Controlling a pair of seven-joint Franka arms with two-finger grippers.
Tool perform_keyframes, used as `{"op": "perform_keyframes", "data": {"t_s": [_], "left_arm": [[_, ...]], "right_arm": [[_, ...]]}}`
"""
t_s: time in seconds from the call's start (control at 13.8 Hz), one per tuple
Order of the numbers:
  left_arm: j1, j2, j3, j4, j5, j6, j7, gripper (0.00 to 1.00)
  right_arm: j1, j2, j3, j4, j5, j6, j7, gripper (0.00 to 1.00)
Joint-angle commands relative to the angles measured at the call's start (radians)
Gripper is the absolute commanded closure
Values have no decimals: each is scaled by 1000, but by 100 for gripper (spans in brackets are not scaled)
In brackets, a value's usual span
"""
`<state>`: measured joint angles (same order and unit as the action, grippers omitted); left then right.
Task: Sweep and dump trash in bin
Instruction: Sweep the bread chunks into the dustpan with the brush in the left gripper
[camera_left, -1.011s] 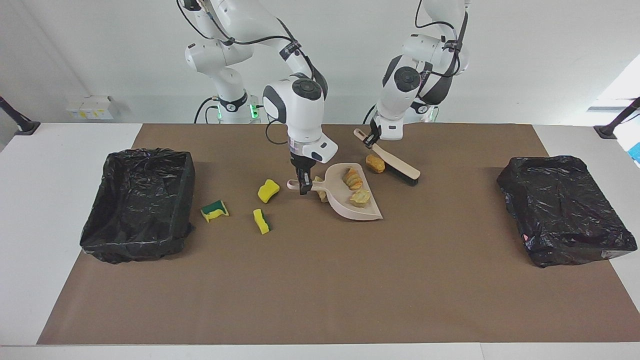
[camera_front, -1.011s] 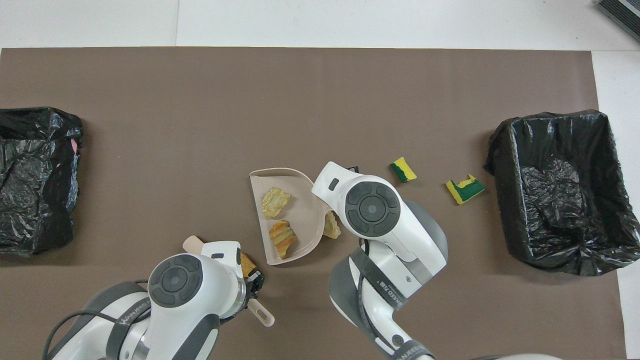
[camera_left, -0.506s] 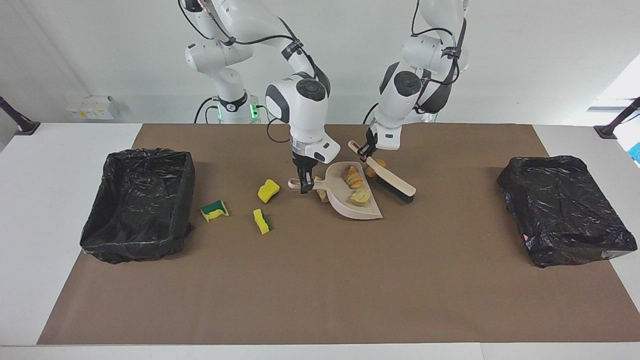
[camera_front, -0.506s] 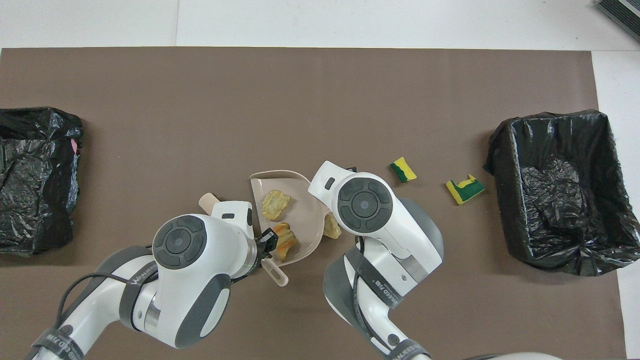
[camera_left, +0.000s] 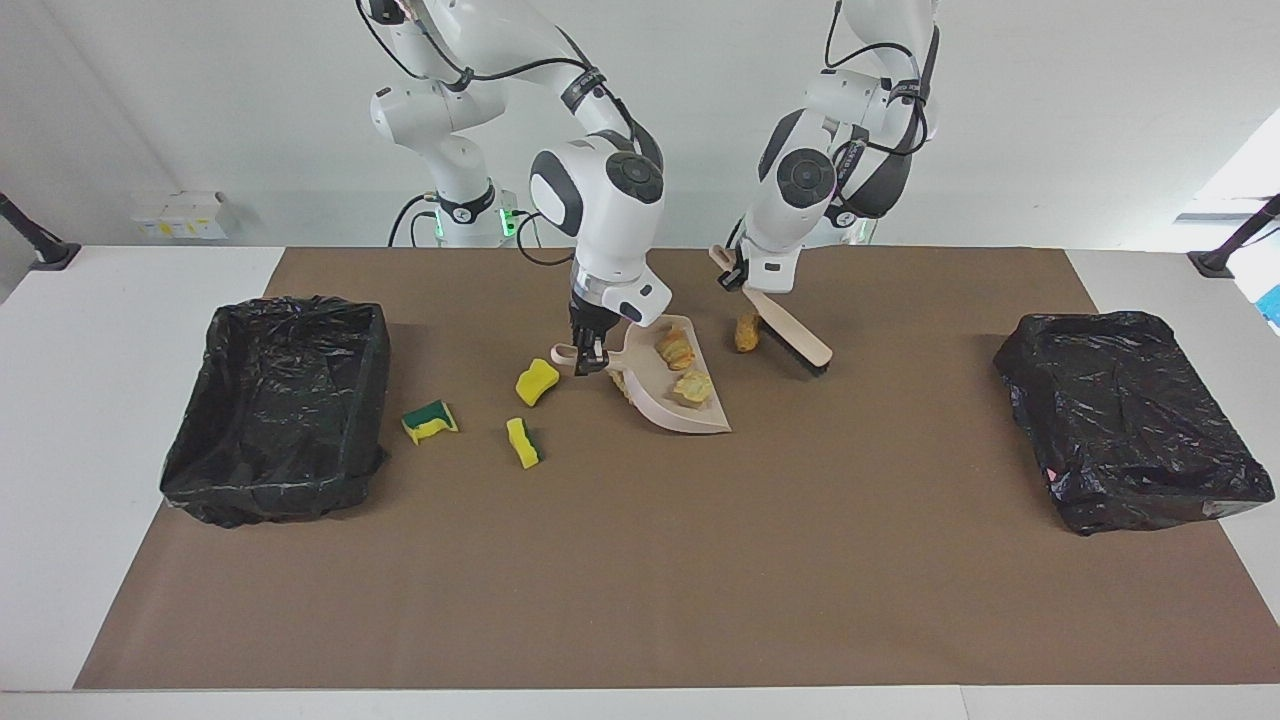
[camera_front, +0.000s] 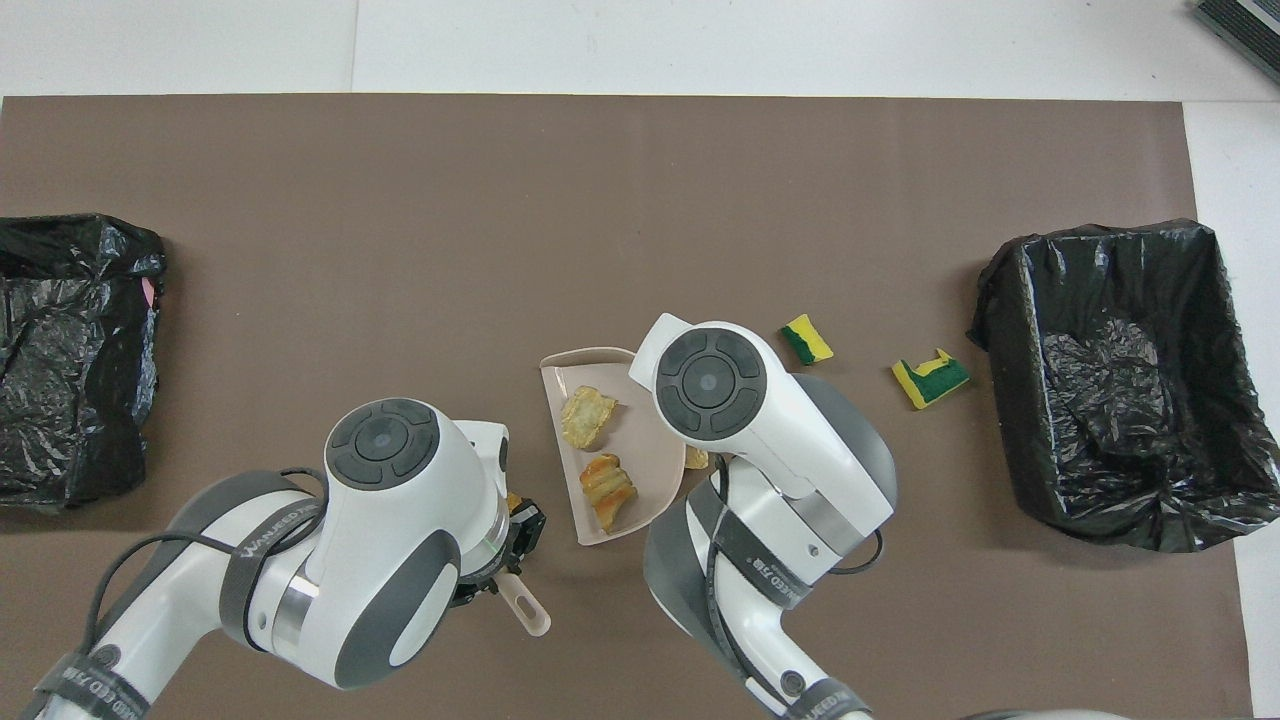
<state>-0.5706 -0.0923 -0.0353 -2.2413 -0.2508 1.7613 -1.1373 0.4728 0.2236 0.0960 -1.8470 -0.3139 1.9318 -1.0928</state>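
Your trash is in three lots. Two lumps (camera_left: 693, 388) lie in the dustpan (camera_left: 655, 405). A third pale lump (camera_left: 620, 380) sits against the pan's outer wall, just under its handle. The orange-brown lump (camera_left: 746, 332) rests on the brown mat (camera_left: 640, 560) at about 1 o'clock from the pan in the facing view, touching or just beside the bristles of the brush (camera_left: 795, 340).

The three sponge bits (camera_left: 537, 381) lie loose on the mat at 7 to 8 o'clock from the right gripper (camera_left: 590, 362) in that view. The nearest is just beside it. The other two are closer to the bin (camera_left: 280, 400) at the right arm's end.

Your right gripper is clamped on the dustpan's handle. Your left gripper (camera_left: 737, 278) is closed on the brush's handle, with the brush slanting down to the mat at 4 o'clock from it. The second bin (camera_left: 1130, 420) stands well apart at the left arm's end.

From overhead you see into the pan (camera_front: 645, 440), where its two lumps (camera_front: 587, 417) lie apart, one at 12 o'clock from the other. That view shows only two sponge bits (camera_front: 806, 339), since the right arm covers the third. The left arm hides most of the brush, and only the handle tip (camera_front: 527, 612) shows. The facing view shows both grips and all three sponge bits.
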Motion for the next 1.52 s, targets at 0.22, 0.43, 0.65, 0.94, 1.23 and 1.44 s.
{"op": "perform_keyframes", "data": {"t_s": [0.22, 0.43, 0.65, 0.94, 1.23, 1.44], "left_arm": [[-41, -118, -9, -154, 5, 99, 10, 100], [-72, -106, -11, -205, -31, 216, 16, 100], [-72, -70, -11, -196, -99, 380, 69, 100], [-66, -49, -9, -181, -140, 425, 182, 100], [-66, -40, -9, -176, -140, 454, 192, 100], [-89, -37, -14, -169, -140, 472, 215, 100]], "right_arm": [[-43, -32, 8, 5, -34, -54, -4, 100], [-30, -32, 10, -3, 47, 31, 57, 100], [-42, -43, 10, -57, 61, 133, -14, 100], [-36, -38, 10, -67, 59, 148, -52, 100], [-33, -33, 10, -67, 53, 138, -56, 100], [-26, -18, 10, -67, 53, 151, -46, 100]]}}
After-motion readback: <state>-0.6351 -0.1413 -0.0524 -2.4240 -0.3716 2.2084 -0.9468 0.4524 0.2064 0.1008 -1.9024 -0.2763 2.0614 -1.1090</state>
